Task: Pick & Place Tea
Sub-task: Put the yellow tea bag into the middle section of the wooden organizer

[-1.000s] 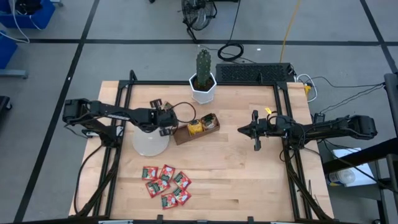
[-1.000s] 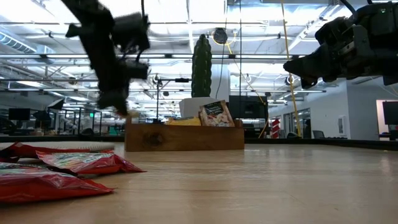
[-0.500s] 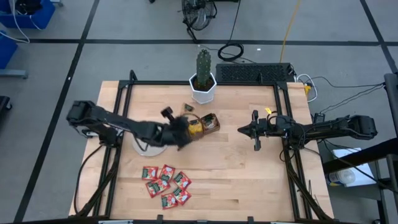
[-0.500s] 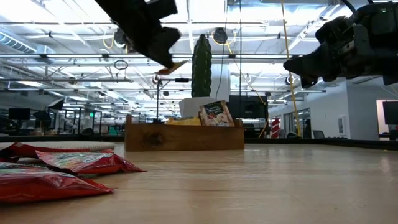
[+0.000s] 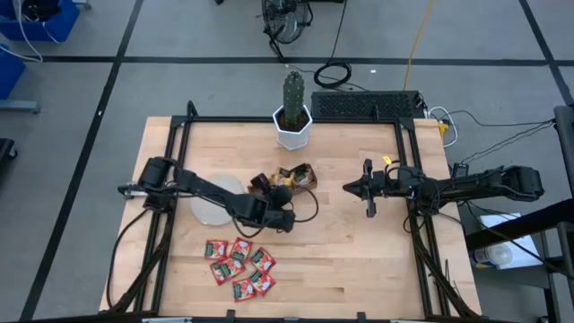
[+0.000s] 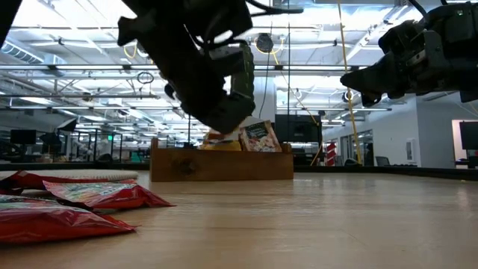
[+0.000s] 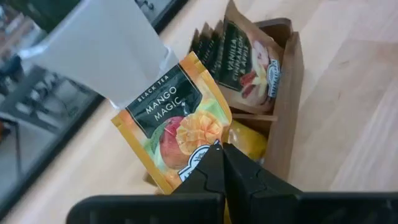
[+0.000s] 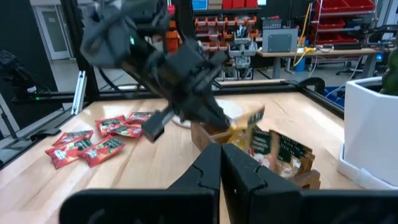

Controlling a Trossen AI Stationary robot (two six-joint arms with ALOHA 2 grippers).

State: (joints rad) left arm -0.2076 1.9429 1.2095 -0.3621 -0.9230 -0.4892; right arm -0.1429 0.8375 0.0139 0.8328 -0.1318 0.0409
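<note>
Seen from above, the left gripper (image 5: 273, 191) is over the brown tray (image 5: 303, 182) near the middle of the bench, and the arm hides part of the tray. The orange-yellow sachet (image 5: 281, 190) shows only as a small spot at the fingertips. A pile of red sachets (image 5: 239, 262) lies near the front edge, and a pale grey disc (image 5: 212, 199) is partly under the left arm. The right gripper (image 5: 369, 189) hangs closed and empty toward the right side.

Low view: the left arm is above the tray (image 6: 221, 164); the whitish sachet (image 6: 259, 137) stands upright in it. The cactus pot (image 6: 240, 82) behind is partly hidden.

Left wrist view: the fingers are closed on one corner of the orange-yellow sachet (image 7: 175, 128), held just above the tray (image 7: 288, 112). One compartment holds whitish sachets (image 7: 250, 68), the next one something yellow (image 7: 247, 140); the tray's far end is in view.

Right wrist view: the closed fingers (image 8: 221, 171) point at the tray (image 8: 255, 152), where the other arm blocks one end.
</note>
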